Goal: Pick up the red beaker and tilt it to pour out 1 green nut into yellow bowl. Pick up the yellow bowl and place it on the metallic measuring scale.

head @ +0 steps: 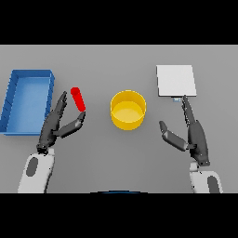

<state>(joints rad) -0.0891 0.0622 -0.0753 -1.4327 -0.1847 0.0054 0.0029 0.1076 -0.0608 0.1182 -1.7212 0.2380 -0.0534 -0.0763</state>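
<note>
Though ungrasped, red beaker (78,99) beside left robot hand (56,124).

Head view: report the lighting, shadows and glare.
Head view: flat, even light; no glare on the metallic scale or yellow bowl; cast shadows barely show under the bowl, red beaker, blue bin, left hand or right hand.

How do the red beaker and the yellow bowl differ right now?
The red beaker is slim and upright; the yellow bowl is wide and stands upright. The beaker stands just beyond the left hand's fingers and thumb; the bowl stands apart from both hands. Both are on the table.
</note>
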